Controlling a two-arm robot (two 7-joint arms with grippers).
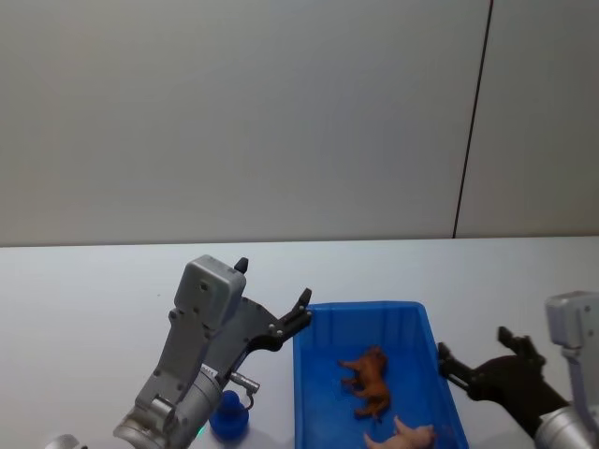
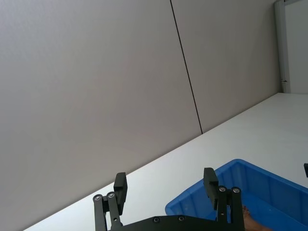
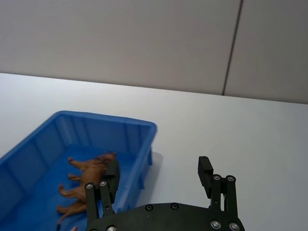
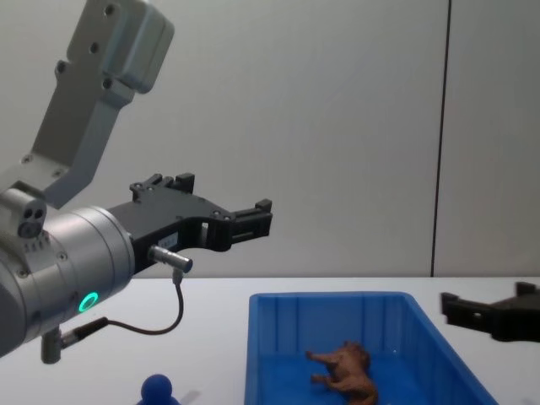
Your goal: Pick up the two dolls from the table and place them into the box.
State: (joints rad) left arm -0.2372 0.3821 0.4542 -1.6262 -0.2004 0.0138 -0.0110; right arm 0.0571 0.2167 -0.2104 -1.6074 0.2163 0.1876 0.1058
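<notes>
The brown four-legged doll (image 1: 370, 381) lies on its side inside the blue box (image 1: 360, 308); it also shows in the chest view (image 4: 348, 368) and the right wrist view (image 3: 89, 171). The dark blue doll (image 1: 227, 417) with the ball head (image 4: 157, 388) stands on the white table (image 1: 84, 299), left of the box and below my left arm. Raised well above the table near the box's far left corner, my left gripper (image 1: 273, 286) (image 2: 164, 185) (image 4: 226, 201) is open and holds nothing. My right gripper (image 1: 473, 344) (image 3: 159, 171) (image 4: 485, 305) hovers open and empty just right of the box (image 3: 106, 118).
A pale pink animal figurine (image 1: 409, 434) also lies in the box near its front wall. A grey wall with a dark vertical seam (image 1: 473, 122) stands behind the table. Bare tabletop stretches behind the box and to its far left.
</notes>
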